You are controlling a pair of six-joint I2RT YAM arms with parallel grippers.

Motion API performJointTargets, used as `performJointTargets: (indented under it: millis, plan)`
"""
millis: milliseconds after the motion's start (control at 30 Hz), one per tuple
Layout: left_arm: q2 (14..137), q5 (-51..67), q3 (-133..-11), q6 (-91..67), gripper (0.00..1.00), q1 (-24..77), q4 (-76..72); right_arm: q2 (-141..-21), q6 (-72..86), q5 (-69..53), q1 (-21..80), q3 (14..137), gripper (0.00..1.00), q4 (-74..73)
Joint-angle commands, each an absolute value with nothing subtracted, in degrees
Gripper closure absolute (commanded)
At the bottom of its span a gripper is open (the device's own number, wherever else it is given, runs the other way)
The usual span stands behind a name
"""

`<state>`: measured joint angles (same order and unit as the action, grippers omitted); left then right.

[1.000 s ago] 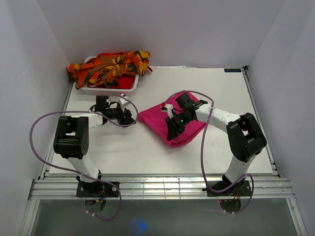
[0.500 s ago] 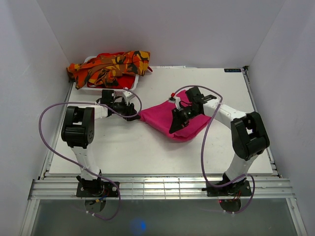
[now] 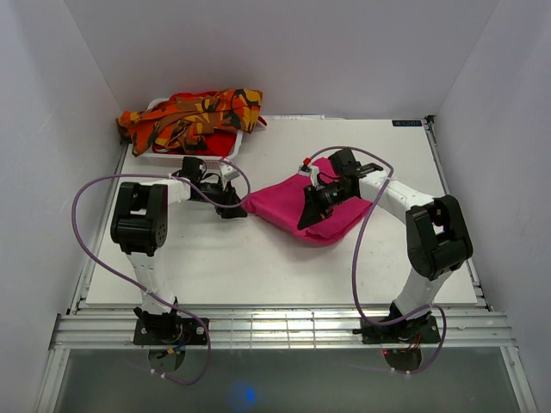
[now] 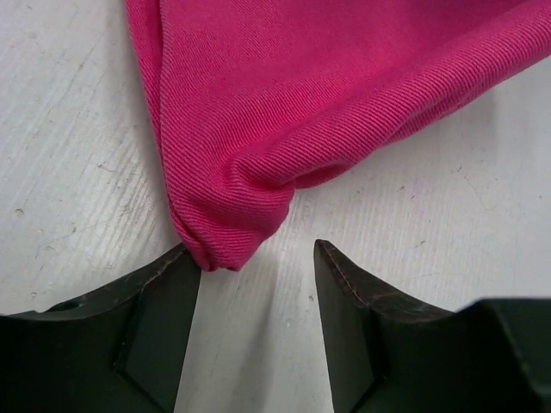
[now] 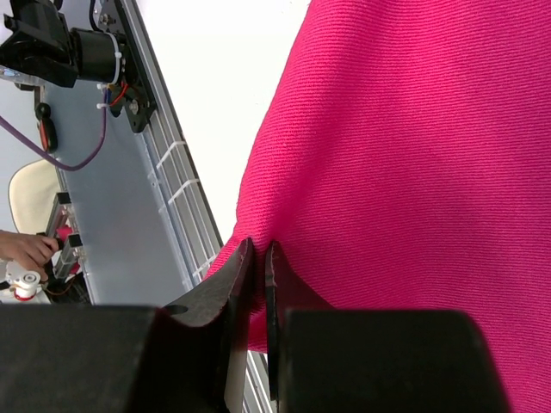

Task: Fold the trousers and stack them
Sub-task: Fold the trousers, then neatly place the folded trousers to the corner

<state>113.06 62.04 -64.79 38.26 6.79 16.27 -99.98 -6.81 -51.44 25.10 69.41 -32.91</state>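
One pink pair of trousers (image 3: 269,203), one orange camouflage pair (image 3: 194,114), and one white basket (image 3: 160,157).

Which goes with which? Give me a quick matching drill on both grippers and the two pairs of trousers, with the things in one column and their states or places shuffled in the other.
Things
1. left gripper
2. right gripper
3. pink trousers
4. camouflage trousers

States and places
A. heaped over the white basket
B. pinched shut on pink cloth
C. on the table between the arms
D. open, a cloth corner at its mouth

Pairs: 1-D, 2-B, 3-C, 4-A
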Motion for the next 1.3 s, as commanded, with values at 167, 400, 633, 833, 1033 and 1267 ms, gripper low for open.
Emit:
performJointTargets:
  millis: [167, 400, 633, 833, 1033, 1267]
  plan:
    - [113.9, 59.3, -67.5, 32.9, 0.67, 7.1, 8.2, -97.6, -7.5, -56.2, 24.5, 71.0, 0.92, -32.8]
    - [113.7, 57.9, -68.4, 30.8, 1.0, 7.0, 3.5, -96.4, -9.5, -55.8, 24.6, 66.5, 0.92, -33.5]
    - [113.4, 52.2, -71.4, 41.4, 1.0, 5.4, 7.4, -94.7, -7.9, -55.8, 25.7, 61.4, 0.92, -30.2]
    - [109.3, 49.9, -71.5, 57.9, 0.68, 5.1, 17.7, -96.3, -7.0, -55.0, 31.9, 63.2, 0.51, -26.5]
    - [104.8, 45.2, -72.5, 58.0, 0.3, 1.6, 20.3, -97.3, -11.8, -53.5, 22.8, 72.9, 0.24, -33.2]
    - [95.0, 57.8, -70.8, 21.8, 0.13, 5.0, 12.8, -104.5, -14.3, -48.4, 10.2, 83.4, 0.25, -36.0]
